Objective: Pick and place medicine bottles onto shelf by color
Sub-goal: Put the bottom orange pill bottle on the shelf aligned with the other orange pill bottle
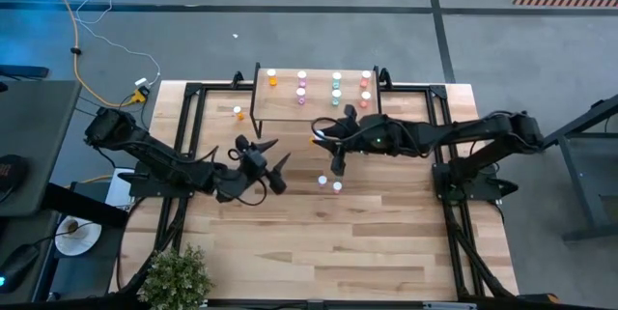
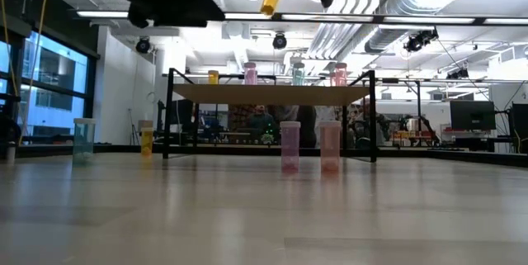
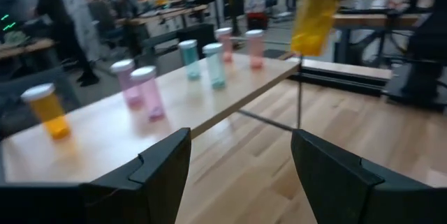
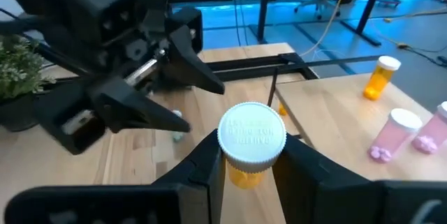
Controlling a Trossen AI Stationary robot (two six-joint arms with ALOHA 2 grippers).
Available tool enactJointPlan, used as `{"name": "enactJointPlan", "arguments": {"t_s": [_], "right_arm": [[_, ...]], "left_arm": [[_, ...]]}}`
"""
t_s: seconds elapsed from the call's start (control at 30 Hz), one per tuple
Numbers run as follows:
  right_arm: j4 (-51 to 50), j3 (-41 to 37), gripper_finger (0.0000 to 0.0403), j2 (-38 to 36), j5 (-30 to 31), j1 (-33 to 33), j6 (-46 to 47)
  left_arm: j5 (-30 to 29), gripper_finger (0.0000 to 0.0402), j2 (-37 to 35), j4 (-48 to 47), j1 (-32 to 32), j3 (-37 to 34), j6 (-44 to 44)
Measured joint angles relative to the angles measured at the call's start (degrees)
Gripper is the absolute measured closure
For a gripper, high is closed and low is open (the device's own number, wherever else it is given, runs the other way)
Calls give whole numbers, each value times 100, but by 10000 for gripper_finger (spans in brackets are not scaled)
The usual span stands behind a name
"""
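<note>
Tabletop (image 1: 386, 242): light wood; shelf (image 1: 319, 109) at far edge, bottles in colour rows on it.
Right end effector (image 1: 322, 136): clenched on orange bottle (image 4: 250, 147), raised near shelf's front.
Left end effector (image 1: 273, 160): released, near-left of shelf.

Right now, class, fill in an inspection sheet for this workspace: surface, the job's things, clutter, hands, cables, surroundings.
Surface: light-wood table, black frame.
Job's things: shelf at the far edge carries orange, pink, teal and red bottles; one pink and one red bottle stand on the table in front of it; one orange bottle stands left of the shelf.
Clutter: potted plant at the near left corner.
Hands: right hand shut on a white-capped orange bottle, raised near the shelf's front edge; left hand open, empty, left of centre.
Cables: yellow and white cables on the floor, far left.
Surroundings: desks and monitors behind the table.
</note>
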Motion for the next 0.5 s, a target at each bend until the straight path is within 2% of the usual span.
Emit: {"name": "enactJointPlan", "arguments": {"t_s": [0.23, 0.4, 0.5], "right_arm": [[40, 2, 315, 116, -303, -194, -137], [131, 5, 315, 186, -508, -282, -142], [141, 2, 315, 275, -560, -299, -137]], "left_arm": [[1095, 165, 0, 625, 100, 0, 616], [1195, 165, 0, 772, 301, 4, 511], [1569, 165, 0, 776, 424, 4, 466]]}}
